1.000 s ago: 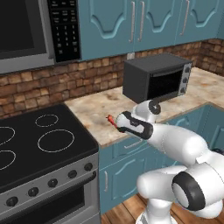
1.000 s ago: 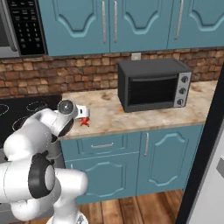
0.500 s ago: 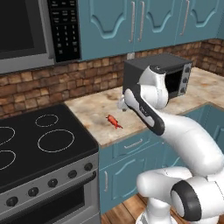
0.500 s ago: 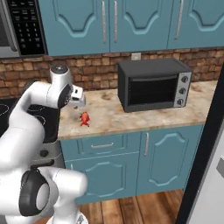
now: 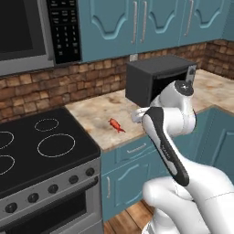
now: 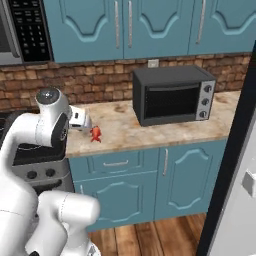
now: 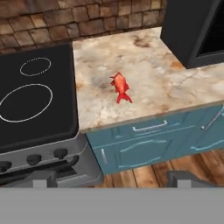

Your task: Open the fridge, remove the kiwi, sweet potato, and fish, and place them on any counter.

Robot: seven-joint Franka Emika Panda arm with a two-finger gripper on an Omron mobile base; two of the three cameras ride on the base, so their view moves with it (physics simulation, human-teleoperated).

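The red fish [image 5: 116, 125] [image 6: 95, 134] [image 7: 120, 87] lies on the beige marbled counter [image 5: 91, 112] [image 6: 150, 132] [image 7: 153, 83], near its front edge and close to the stove. My gripper [image 6: 86, 121] [image 7: 112, 180] hovers above and in front of the fish, apart from it. Its jaws stand wide open with nothing between them. The black edge of the fridge [image 6: 232, 150] runs down the right side of the right base view. The kiwi and the sweet potato are out of view.
A black toaster oven [image 5: 155, 82] [image 6: 172, 95] [image 7: 197, 30] stands on the counter to the right of the fish. The black stovetop [image 5: 41, 151] [image 7: 35, 100] borders the counter on the left. Teal cabinets hang above and sit below.
My hand has risen from the counter and pulled back from the fish, and the elbow has swung back. The fish stays lying where it was.
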